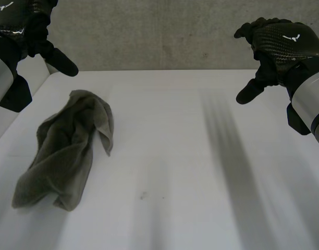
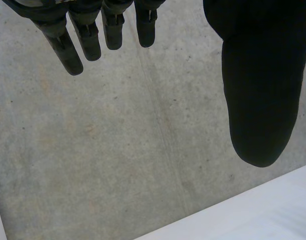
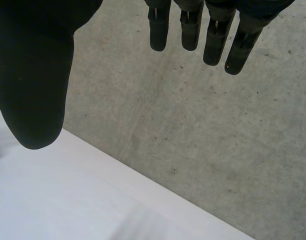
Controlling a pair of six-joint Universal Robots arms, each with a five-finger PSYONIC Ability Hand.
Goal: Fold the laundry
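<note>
— While we look down from the head view, where does the crumpled grey-green terry cloth (image 1: 65, 151) lie?
— We see it in a loose heap on the left part of the white table (image 1: 180, 166). It is farther from the camera than our black left hand (image 1: 29, 31), which hangs over the table's far left corner. Cloth and hand are well apart.
— And how is that hand set?
— Our left wrist view shows its fingers (image 2: 73, 50) straight and spread away from the thumb (image 2: 260, 100), with nothing between them. A grey concrete wall (image 2: 118, 150) stands behind.
— What of our black right hand (image 1: 282, 44)?
— We find it at the table's far right, farther from the cloth, with bare table between them. Its fingers (image 3: 213, 42) are relaxed and apart from the thumb (image 3: 33, 85), and it holds nothing.
</note>
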